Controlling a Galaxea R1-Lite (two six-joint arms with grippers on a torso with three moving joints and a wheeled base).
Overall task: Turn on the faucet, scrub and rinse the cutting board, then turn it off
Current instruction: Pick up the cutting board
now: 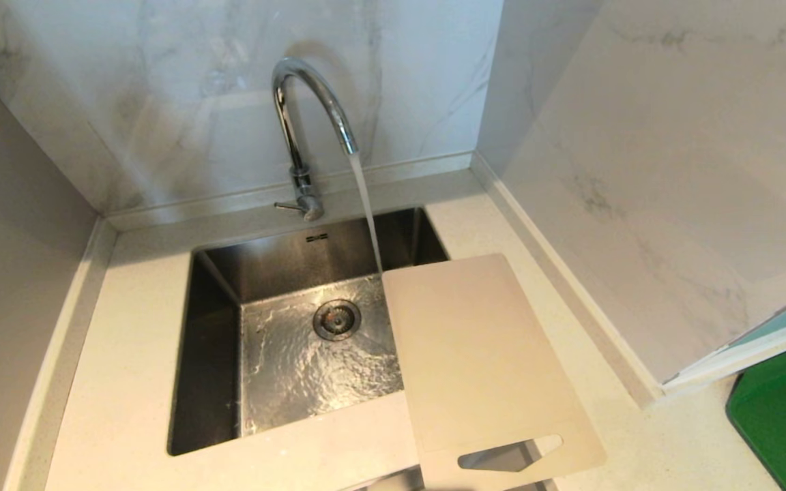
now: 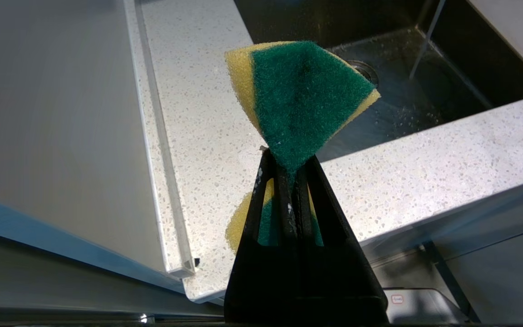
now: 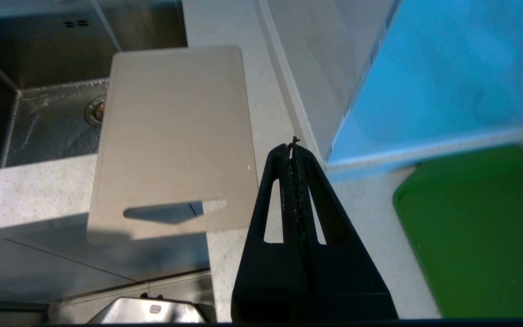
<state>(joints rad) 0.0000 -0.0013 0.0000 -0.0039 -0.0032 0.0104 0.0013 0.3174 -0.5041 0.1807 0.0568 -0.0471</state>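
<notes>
Cutting board [image 1: 482, 354], thin beige plastic, bridged bench [image 1: 127, 382] and sink, far corner just short of the chrome faucet's [image 1: 304, 129] stream; left pincer [image 2: 288, 168] clamped a green-yellow sponge [image 2: 302, 95], right pincer [image 3: 294, 150] closed empty.

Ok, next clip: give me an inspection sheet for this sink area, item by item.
Surface: pale speckled stone counter around a steel sink; sink floor wet.
Job's things: tall chrome gooseneck faucet running, stream falling just beyond the board's far corner; large beige plastic cutting board lies flat, bridging the sink's right edge and counter, handle slot overhanging the front edge.
Clutter: dark green flat tray at the right, apart from the board.
Grippers: left tool shut on a yellow-and-green scouring sponge, off the counter's front; right tool shut, empty, near the board's handle end.
Cables: nothing seen.
Surroundings: marble-look wall panels behind and right.
</notes>
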